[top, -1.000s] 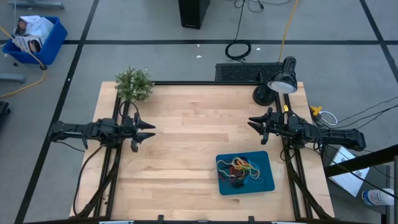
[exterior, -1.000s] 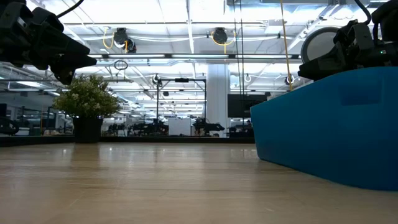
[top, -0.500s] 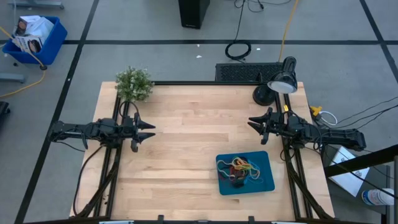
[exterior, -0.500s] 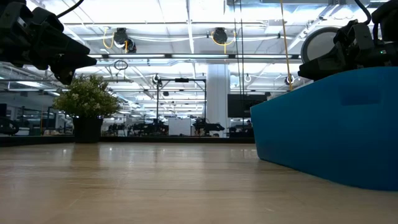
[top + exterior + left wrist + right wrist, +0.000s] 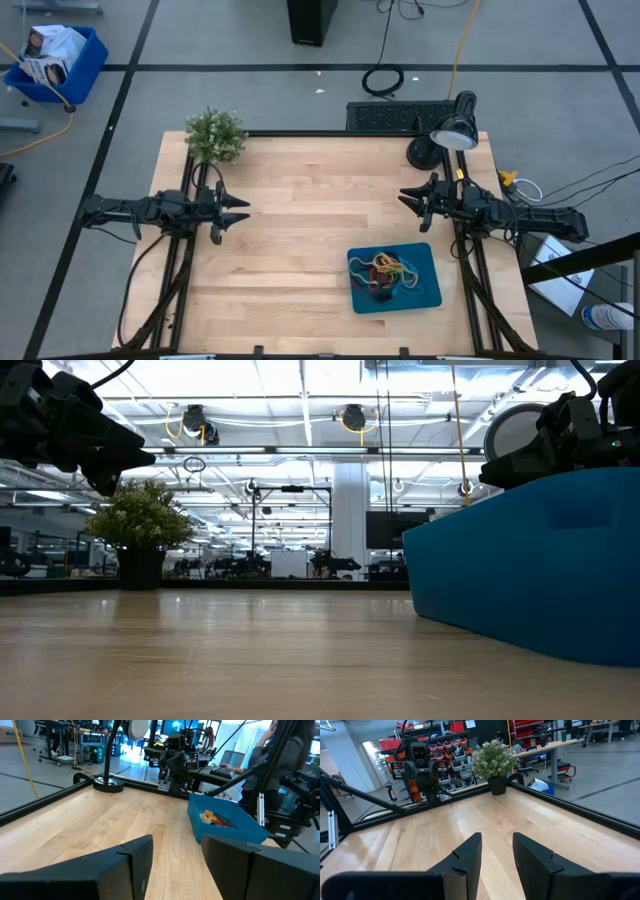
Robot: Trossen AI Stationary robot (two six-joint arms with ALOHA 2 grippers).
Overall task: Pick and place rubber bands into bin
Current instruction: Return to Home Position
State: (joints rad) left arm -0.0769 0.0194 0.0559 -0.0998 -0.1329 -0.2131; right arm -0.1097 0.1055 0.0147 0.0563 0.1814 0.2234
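The teal-blue bin (image 5: 430,292) lies flat on the wooden table near its front right. A tangle of red, orange, green and black rubber bands (image 5: 386,270) rests inside it; the left wrist view also shows the bands (image 5: 212,817) in the bin (image 5: 227,827). My left gripper (image 5: 240,210) hovers level over the table's left side, open, with nothing between its fingers (image 5: 137,862). My right gripper (image 5: 408,197) hovers level at the right side, behind the bin, open too, its fingers (image 5: 470,852) apart and bare.
A small potted plant (image 5: 214,135) stands at the far left corner and a black desk lamp (image 5: 448,135) at the far right. In the low view the bin's wall (image 5: 530,570) fills the right. A person (image 5: 265,750) sits beyond the table's right side.
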